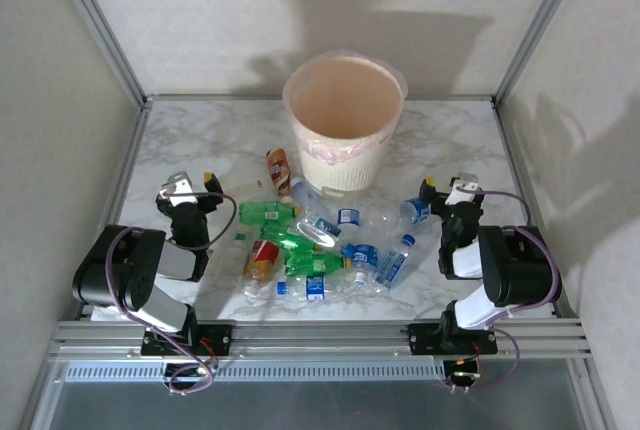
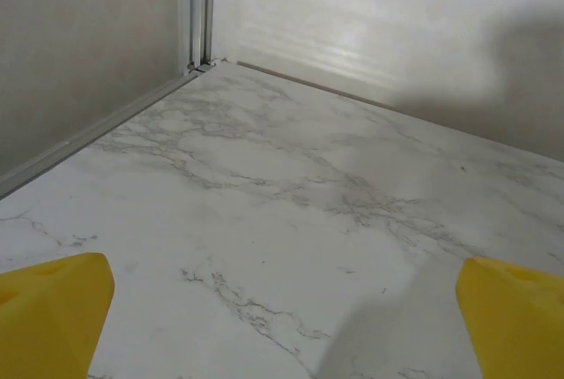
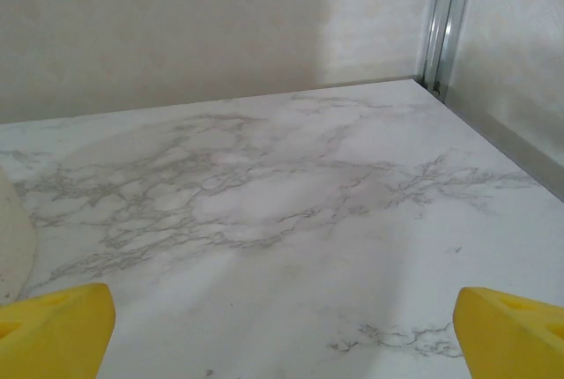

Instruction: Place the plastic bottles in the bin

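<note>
Both the left end effector [image 2: 282,322] and right end effector [image 3: 282,326] are spread empty, flanking the plastic bottles [image 1: 310,240] heaped on the bench [image 1: 180,140] near the bin [image 1: 345,158], so grabbing one may roll neighbours away.

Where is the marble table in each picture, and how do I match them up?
Top external: the marble table spreads across the middle, under the bin and the plastic bottles.
Left wrist: it covers the lower part, up to the far left corner post.
Right wrist: it covers the lower part, up to the far right corner post.
Shared landmark: the pale back wall.
</note>
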You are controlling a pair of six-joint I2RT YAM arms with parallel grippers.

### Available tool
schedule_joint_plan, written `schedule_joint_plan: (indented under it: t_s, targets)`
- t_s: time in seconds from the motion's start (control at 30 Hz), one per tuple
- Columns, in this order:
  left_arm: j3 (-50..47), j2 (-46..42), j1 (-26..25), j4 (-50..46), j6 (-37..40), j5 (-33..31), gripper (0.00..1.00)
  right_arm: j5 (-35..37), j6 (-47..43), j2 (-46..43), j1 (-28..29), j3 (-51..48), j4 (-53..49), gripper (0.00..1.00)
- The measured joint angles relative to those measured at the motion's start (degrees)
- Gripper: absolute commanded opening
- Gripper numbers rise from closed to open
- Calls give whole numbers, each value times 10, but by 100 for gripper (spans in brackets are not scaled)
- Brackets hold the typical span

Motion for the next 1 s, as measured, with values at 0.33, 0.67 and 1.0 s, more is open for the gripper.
schedule_joint_plan:
  t_s: [0.33,0.67,1.0]
  targets:
    - [0,0,0,0,0,0,99,-12,-4,0,0,0,0,99]
    - [0,0,0,0,0,0,99,-12,-4,0,0,0,0,99]
    - [2,-3,0,-9,0,-1,99,38,12,-35,0,20,-78,99]
